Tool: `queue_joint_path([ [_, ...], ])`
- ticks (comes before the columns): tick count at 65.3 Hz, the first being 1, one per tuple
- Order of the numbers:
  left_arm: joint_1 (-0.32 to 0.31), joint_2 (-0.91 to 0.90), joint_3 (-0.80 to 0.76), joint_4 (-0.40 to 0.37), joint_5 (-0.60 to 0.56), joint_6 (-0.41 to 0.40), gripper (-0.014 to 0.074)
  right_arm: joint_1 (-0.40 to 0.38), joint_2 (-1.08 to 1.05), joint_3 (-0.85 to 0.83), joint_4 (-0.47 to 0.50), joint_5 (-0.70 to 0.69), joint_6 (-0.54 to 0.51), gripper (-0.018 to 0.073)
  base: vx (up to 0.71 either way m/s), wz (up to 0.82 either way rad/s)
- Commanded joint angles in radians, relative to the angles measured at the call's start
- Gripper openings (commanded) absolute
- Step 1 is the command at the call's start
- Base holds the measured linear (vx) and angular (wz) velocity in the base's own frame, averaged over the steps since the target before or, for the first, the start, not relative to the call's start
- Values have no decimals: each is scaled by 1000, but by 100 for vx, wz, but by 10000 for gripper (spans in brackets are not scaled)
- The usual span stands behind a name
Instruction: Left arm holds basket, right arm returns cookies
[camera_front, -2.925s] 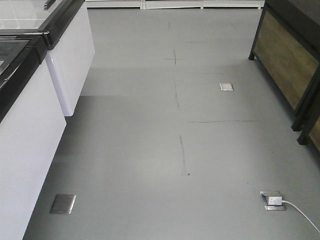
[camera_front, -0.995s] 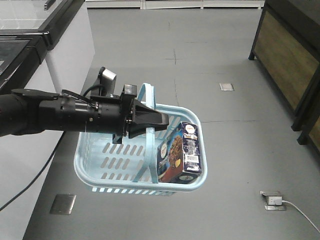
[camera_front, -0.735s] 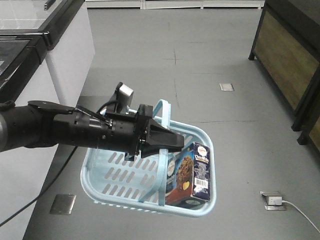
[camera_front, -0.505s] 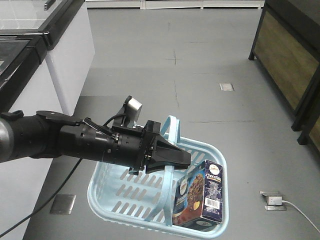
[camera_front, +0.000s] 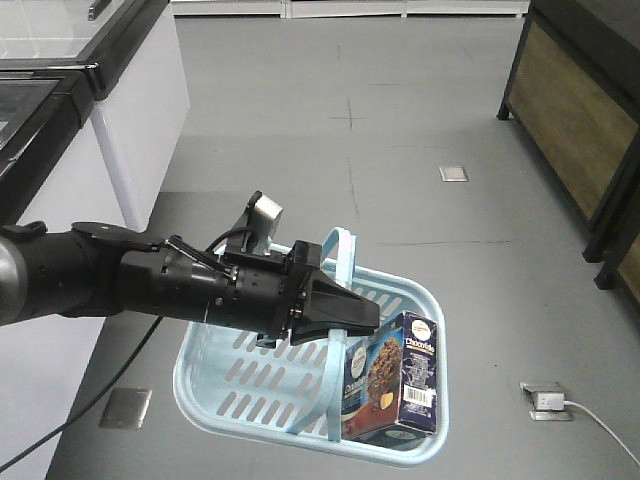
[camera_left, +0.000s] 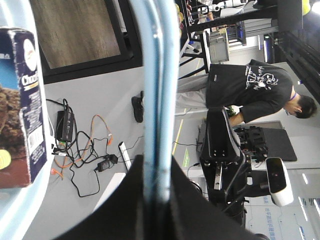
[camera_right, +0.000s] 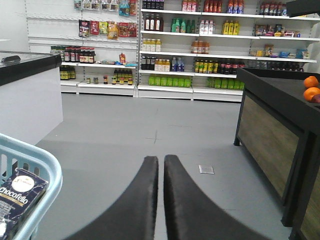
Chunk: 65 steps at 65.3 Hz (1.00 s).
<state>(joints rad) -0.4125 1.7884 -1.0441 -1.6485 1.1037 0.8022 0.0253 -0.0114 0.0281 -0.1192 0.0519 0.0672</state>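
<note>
My left arm (camera_front: 150, 285) reaches in from the left, and its gripper (camera_front: 365, 318) is shut on the two thin handles (camera_front: 340, 265) of the light blue basket (camera_front: 215, 400), holding it above the grey floor. The dark navy cookies box (camera_front: 395, 385) stands upright in the basket's right end. In the left wrist view the handles (camera_left: 155, 75) run up between the shut gripper (camera_left: 155, 170), with the cookies box (camera_left: 22, 110) at the left. My right gripper (camera_right: 161, 159) is shut and empty, to the right of the basket rim (camera_right: 47, 170) and the cookies box (camera_right: 17, 197).
White freezer cabinets (camera_front: 60, 210) line the left. A dark counter with wood panels (camera_front: 580, 120) stands at the right, with oranges (camera_right: 311, 88) on it. A floor socket with a white cable (camera_front: 548, 400) lies at the lower right. Stocked shelves (camera_right: 200, 45) fill the back wall.
The left arm came into view with the basket and moved right and down. In the last half second it rose slightly, and the cookies box stayed upright.
</note>
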Motion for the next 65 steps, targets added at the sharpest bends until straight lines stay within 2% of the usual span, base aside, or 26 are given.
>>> queue_joint_path([
  [1, -5, -62, -27, -131, 64, 15, -6, -6, -12, 18, -4, -76, -7, -3, 0, 0],
  [65, -5, -62, -27, -131, 64, 15, -6, -6, -12, 18, -4, -76, -7, -3, 0, 0],
])
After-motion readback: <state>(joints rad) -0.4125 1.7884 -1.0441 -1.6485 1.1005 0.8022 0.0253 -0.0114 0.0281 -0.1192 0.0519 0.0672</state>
